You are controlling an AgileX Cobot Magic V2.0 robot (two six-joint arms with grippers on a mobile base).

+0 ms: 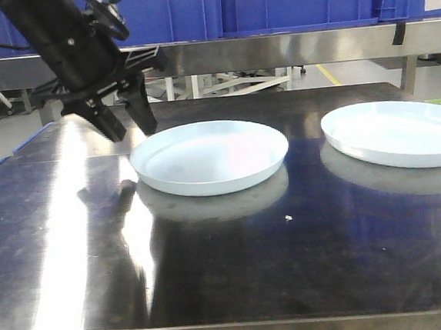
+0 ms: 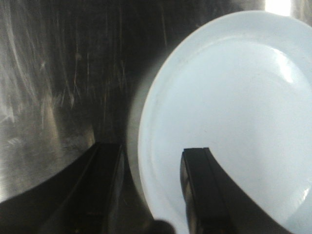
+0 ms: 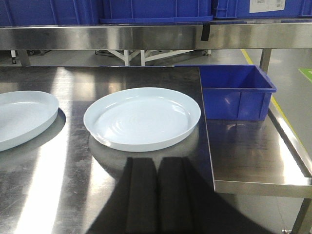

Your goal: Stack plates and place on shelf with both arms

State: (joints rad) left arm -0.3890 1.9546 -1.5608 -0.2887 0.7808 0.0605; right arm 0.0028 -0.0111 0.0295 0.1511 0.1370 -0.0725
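Straddling the left plate point(image 1: 208, 157) rim, our left tool point(image 1: 132, 128) gapes open; glossy, stiff, likely slippery, so we pinch the rim. Right tool: can't tell.

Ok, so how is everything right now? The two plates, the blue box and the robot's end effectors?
Middle plate: empty, flat on the table, not stacked.
Side plate: empty, flat on the table, apart from the middle plate.
Left end effector: open, one finger either side of the middle plate's rim.
Right end effector: shut, holding nothing.
Blue box: open-topped, nothing showing inside.
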